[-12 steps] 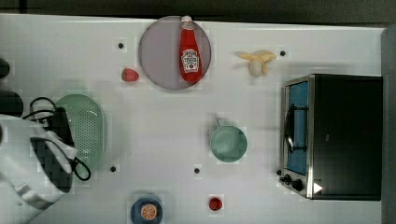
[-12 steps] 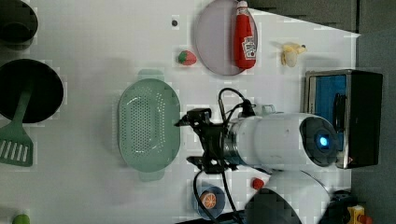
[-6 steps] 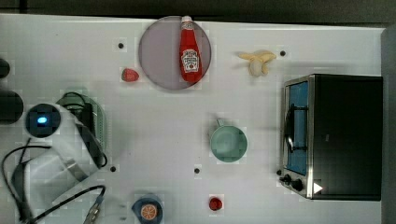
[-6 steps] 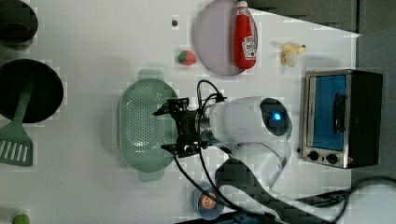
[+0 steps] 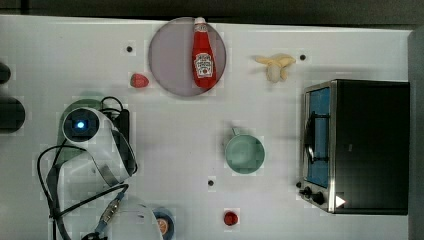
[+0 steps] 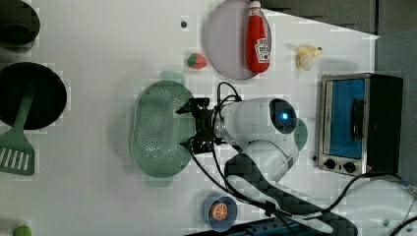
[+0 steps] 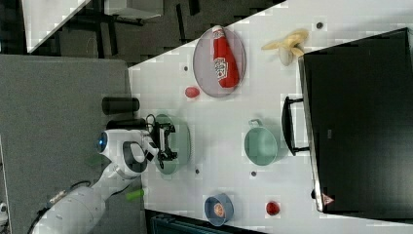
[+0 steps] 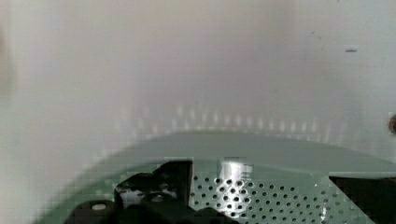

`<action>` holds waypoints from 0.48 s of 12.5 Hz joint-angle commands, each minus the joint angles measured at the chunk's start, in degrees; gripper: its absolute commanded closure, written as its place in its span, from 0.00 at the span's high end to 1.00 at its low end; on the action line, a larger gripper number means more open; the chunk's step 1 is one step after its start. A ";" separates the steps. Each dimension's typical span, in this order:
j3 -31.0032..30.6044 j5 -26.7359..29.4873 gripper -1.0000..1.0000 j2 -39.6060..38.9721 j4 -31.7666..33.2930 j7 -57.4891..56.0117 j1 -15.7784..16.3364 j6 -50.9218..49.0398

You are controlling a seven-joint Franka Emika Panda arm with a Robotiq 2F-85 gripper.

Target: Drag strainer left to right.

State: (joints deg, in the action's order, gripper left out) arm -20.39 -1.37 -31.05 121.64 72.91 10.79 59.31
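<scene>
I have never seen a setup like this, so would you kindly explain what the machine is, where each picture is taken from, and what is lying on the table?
The white machine is a single robot arm ending in a black two-fingered tool, which is open and holds nothing. Three pictures look down on the white table from different sides; the fourth comes from a camera on the arm's wrist. The tool is at the pale mint-green oval plastic strainer, which it is meant to drag. Also on the table: a round green mug, a red ketchup bottle on a grey plate, a peeled banana, a strawberry and a toaster oven.
</scene>
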 commanded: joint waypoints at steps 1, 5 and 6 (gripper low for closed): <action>3.22 0.73 1.00 -0.83 -0.68 2.63 8.23 1.49; 7.70 0.75 1.00 -0.87 -0.50 3.26 10.24 1.27; 8.25 0.75 1.00 -0.85 -0.42 3.20 10.04 1.24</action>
State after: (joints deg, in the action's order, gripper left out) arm -13.38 -0.45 -31.78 120.97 74.47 21.85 60.54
